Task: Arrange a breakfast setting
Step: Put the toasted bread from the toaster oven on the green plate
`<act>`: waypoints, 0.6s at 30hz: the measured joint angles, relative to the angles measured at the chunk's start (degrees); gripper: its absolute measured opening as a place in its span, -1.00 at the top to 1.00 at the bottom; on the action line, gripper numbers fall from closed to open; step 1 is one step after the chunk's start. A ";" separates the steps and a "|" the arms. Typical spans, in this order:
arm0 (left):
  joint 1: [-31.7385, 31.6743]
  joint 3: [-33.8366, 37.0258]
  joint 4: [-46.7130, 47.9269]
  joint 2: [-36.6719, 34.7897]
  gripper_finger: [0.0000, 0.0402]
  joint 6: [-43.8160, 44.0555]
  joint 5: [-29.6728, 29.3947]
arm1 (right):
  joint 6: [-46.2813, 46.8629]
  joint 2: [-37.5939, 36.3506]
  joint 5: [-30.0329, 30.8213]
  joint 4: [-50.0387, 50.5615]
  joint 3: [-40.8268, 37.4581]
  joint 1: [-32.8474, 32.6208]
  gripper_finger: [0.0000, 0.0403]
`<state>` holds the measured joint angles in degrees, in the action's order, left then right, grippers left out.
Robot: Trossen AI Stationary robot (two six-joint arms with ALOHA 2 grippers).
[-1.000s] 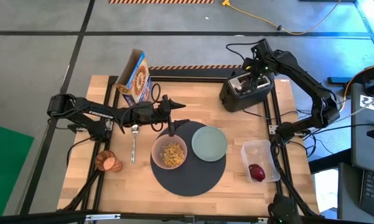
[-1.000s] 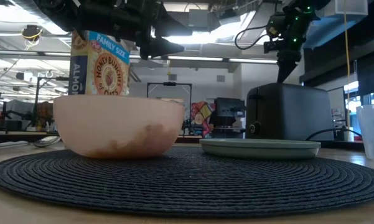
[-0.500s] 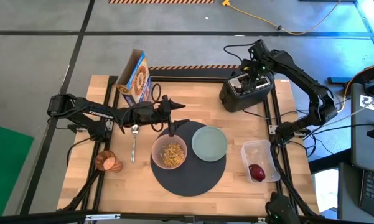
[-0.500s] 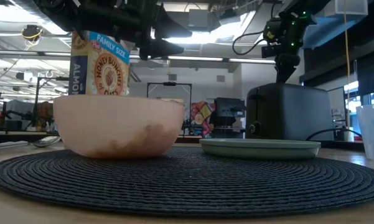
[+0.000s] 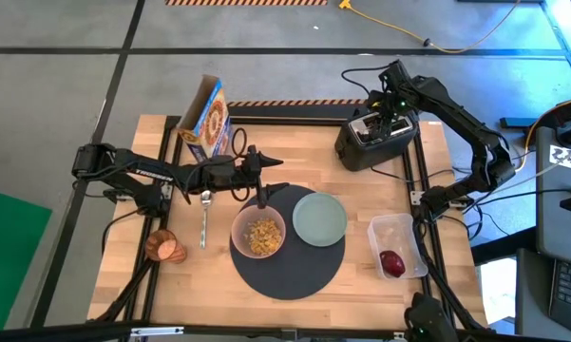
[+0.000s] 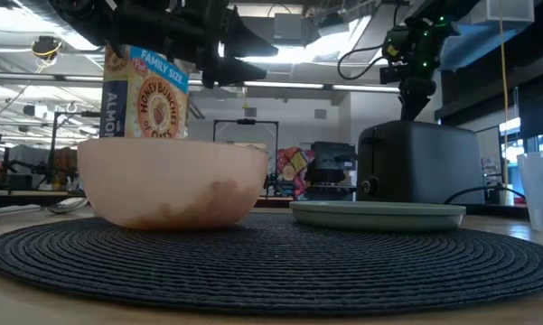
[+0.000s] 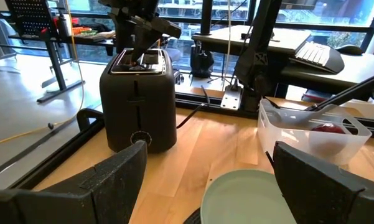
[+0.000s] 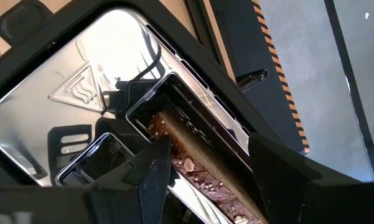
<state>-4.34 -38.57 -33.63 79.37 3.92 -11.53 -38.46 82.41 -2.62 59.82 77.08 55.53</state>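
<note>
toast slice [image 8: 202, 171] sits in the toaster [image 5: 372, 140] slot, seemingly between the right gripper's [image 8: 208, 158] spread fingers.

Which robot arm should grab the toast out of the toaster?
The right one. Its hand hangs open right above the toaster slot with the toast between its fingers. The left hand waits far off, over the bowl.
</note>
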 joint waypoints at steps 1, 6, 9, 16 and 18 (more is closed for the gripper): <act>0.00 0.00 0.00 0.00 -0.65 -0.02 0.01 | -0.02 0.00 -0.09 -0.01 0.00 0.00 -0.01; 0.00 0.00 0.19 0.00 -0.65 -0.02 0.02 | -0.02 0.25 -1.04 -0.18 0.00 0.02 -0.01; 0.00 0.00 0.22 0.00 -0.65 -0.02 0.00 | -0.02 0.68 -1.06 -0.52 0.00 0.02 -0.01; 0.00 0.00 0.22 0.00 -0.65 -0.04 0.00 | 0.00 1.60 -1.12 -0.99 0.01 0.02 -0.01; -0.01 0.00 0.25 0.00 -0.65 -0.04 0.02 | 0.00 1.65 -1.02 -1.04 0.02 0.02 -0.01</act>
<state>-4.34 -38.57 -33.38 79.37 3.88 -11.51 -38.46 84.06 -3.64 58.78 77.10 55.55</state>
